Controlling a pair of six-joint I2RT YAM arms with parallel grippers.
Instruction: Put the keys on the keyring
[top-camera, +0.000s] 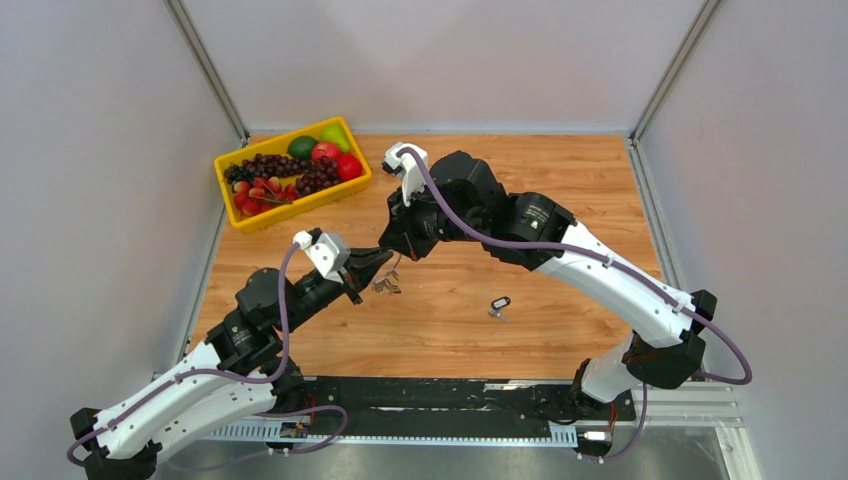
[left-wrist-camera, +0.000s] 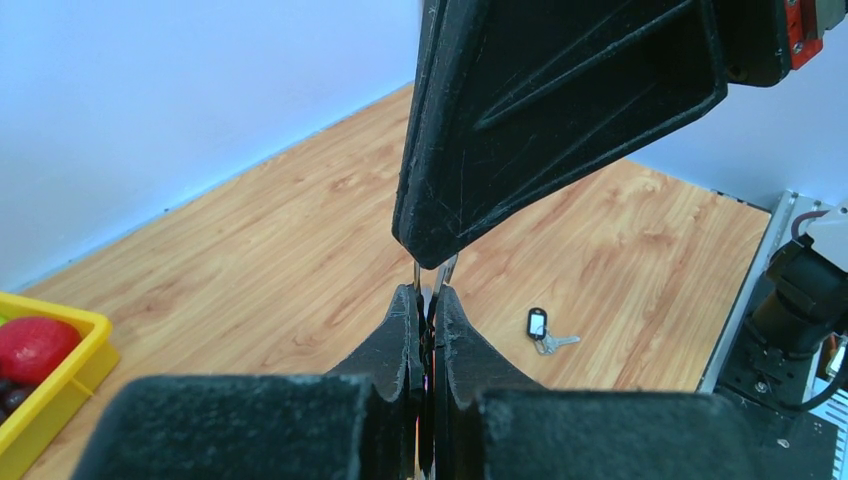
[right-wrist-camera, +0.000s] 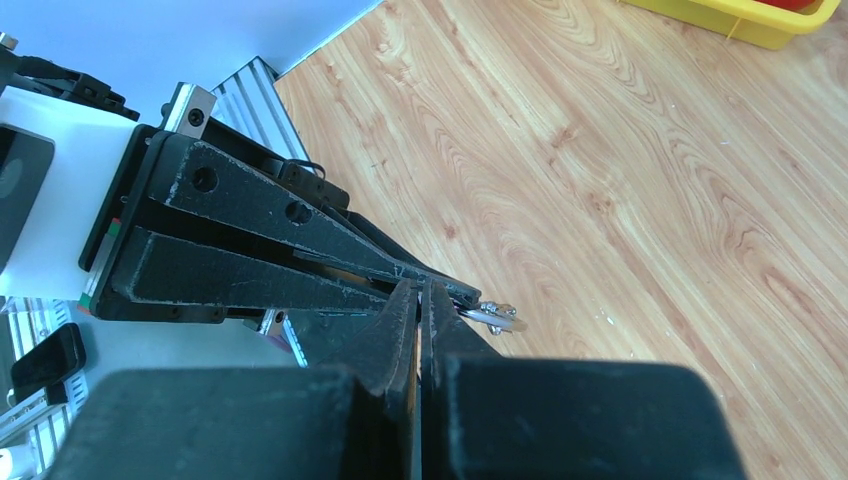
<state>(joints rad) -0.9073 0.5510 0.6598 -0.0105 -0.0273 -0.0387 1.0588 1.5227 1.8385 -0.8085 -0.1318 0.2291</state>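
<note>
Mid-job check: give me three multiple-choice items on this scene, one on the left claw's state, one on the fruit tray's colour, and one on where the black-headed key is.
1. What state is the left claw in?
A. Wide open
B. Shut on the keyring
C. Half open, holding nothing

2. What colour is the fruit tray?
A. Yellow
B. Blue
C. White

3. Where is the black-headed key?
A. In the fruit tray
B. Lying alone on the table
C. Threaded on the keyring

Answers:
1. B, since the left wrist view shows the fingers closed together with thin silver metal sticking out between them.
2. A, since its walls are bright yellow in the top view.
3. B, since it rests on bare wood, clear of the ring.
</note>
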